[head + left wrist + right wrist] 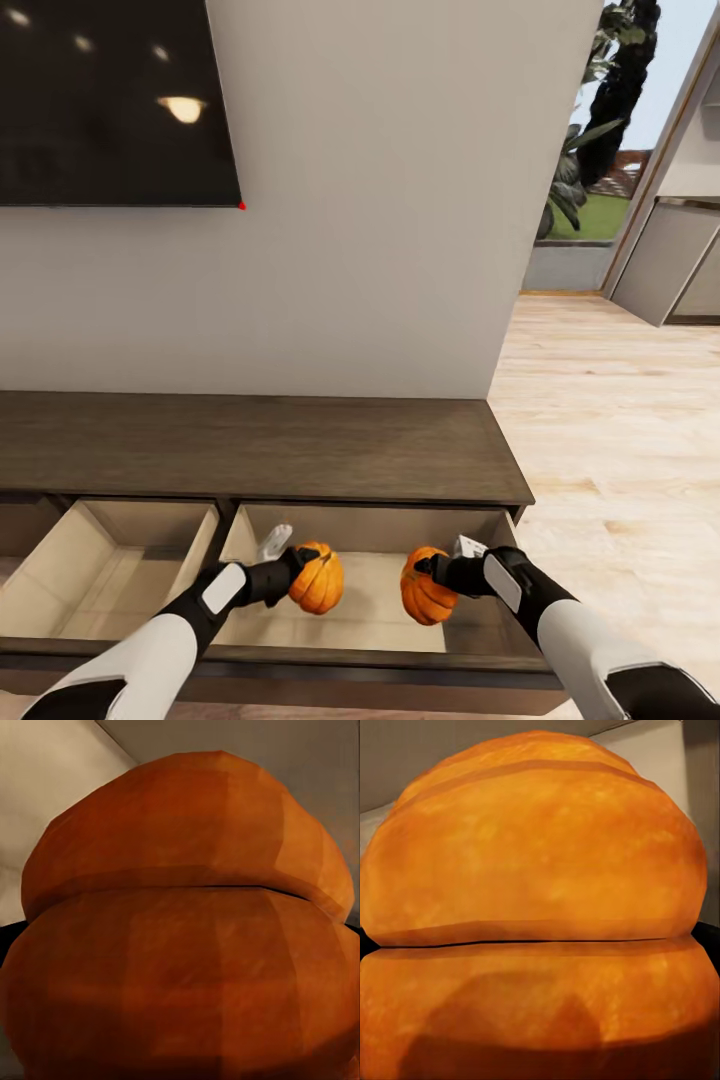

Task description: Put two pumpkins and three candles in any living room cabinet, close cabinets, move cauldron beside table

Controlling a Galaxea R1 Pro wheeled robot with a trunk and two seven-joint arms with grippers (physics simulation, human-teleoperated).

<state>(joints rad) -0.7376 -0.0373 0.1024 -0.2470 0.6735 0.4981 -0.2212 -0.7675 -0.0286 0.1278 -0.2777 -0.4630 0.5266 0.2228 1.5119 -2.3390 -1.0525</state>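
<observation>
Both sets of jaws are closed, and each one holds a pumpkin. The left gripper [297,572] hugs the left pumpkin [318,578]. The right gripper [436,574] hugs the right pumpkin [426,585]. The two pumpkins hang side by side with a small gap between them. In the left wrist view the left pumpkin [180,922] is so close that it covers almost everything, and in the right wrist view the right pumpkin [536,915] does the same.

What matters next is what lies under the pumpkins. Both of them hang over the open right drawer [480,530] of the cabinet [260,445]. Its pale wood floor is straight below them and looks bare. So the way to go is down, not sideways. Neither arm is clearly nearer; both look about as high over the drawer.

Another open drawer [80,550] sits to the left, beside the left arm, with nothing seen in it.

It looks as if the pumpkins are about to be set down in the drawer. The candles and the cauldron come later.
</observation>
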